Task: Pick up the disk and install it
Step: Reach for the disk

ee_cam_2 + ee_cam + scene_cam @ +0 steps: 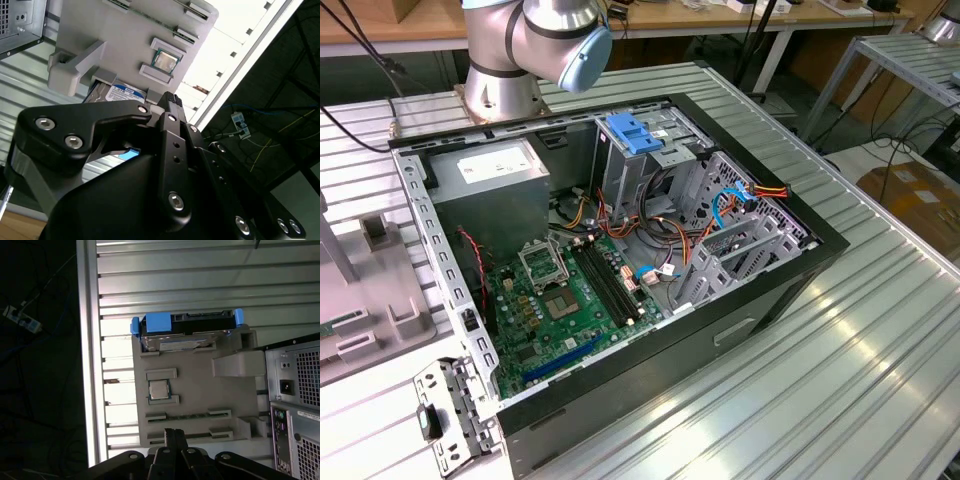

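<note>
The disk stands on edge in a slot at one end of a grey holder block, with its blue carrier rails wrapped around it. In the second wrist view the disk's white-and-blue label peeks out past the black gripper body. My gripper hovers above the block near the processor chip, not far from the disk. Its fingers are pressed together with nothing between them.
The holder block also carries a processor chip and memory-stick slots. The open computer case lies on the ribbed metal table, with a blue bracket on its drive cage and a power-supply box. The table edge runs close beside the block.
</note>
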Robot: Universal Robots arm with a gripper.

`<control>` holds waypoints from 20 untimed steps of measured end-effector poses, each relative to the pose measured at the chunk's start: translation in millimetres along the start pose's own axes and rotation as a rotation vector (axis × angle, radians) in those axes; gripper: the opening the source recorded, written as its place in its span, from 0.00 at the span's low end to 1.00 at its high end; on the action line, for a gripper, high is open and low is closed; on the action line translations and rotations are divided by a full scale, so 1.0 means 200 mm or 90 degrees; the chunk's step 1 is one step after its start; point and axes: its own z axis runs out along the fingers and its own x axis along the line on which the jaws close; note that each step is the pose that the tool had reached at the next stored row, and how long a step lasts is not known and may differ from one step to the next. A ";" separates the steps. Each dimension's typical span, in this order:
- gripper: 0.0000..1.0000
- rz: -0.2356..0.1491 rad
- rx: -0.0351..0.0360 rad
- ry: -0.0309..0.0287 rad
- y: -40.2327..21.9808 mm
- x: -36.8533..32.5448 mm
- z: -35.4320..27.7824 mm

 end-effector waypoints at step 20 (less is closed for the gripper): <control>0.11 0.000 0.0000 0.0000 0.001 0.001 0.018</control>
